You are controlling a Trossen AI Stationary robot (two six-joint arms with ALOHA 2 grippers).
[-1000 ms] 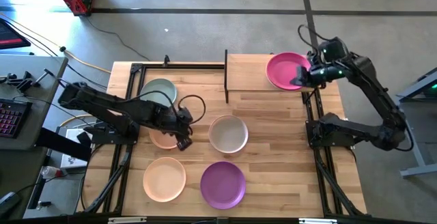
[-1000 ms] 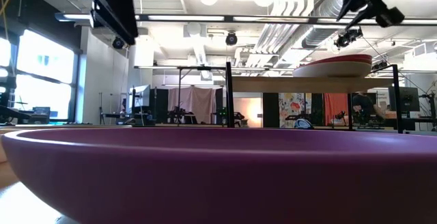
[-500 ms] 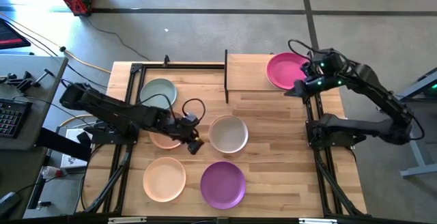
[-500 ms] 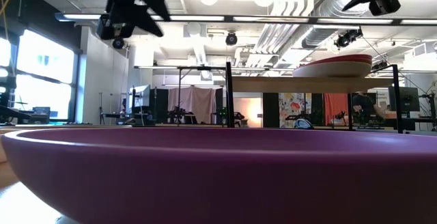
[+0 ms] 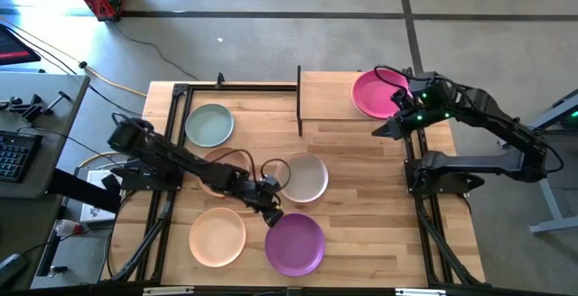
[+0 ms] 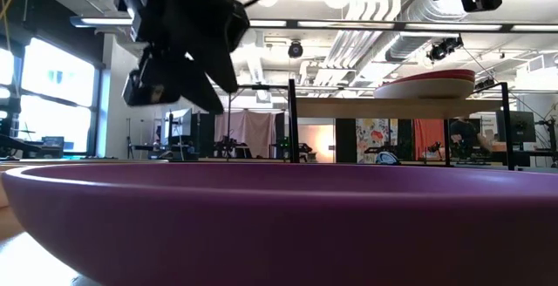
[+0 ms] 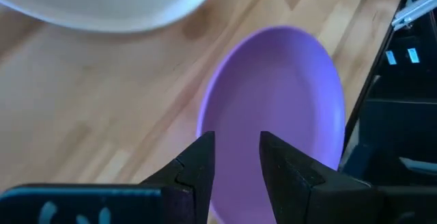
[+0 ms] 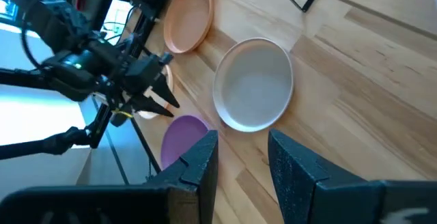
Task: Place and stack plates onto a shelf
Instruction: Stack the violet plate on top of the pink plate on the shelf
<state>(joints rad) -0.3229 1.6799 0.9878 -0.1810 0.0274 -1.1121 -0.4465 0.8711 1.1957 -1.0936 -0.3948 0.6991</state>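
My left gripper point(image 5: 274, 210) point(image 7: 235, 142) is open and hovers over the far left rim of the purple plate point(image 5: 295, 244) point(image 7: 280, 108), touching nothing. My right gripper point(image 5: 379, 129) point(image 8: 242, 142) is open and hangs in the air just off the near right corner of the shelf point(image 5: 325, 97). The magenta plate point(image 5: 377, 93) lies on the shelf's right half, on top of a pale plate point(image 6: 418, 91). On the tabletop rest the cream-white plate point(image 5: 302, 177), sage green plate point(image 5: 209, 124), pale peach plate point(image 5: 217, 235), and a tan plate point(image 5: 215, 180) partly hidden by the left arm.
The shelf's left half point(image 5: 316, 106) is bare wood, with a black post point(image 5: 299, 102) at its left end. Black frame rails point(image 5: 167, 206) run along the table's left and right sides. In the low view the purple plate point(image 6: 279, 225) fills the foreground.
My left gripper has travelled from above the tan plate toward the table's near edge and to the right, and now hangs over the purple plate's rim. My right gripper has drawn back from the magenta plate on the shelf toward the near edge. No plate has moved.
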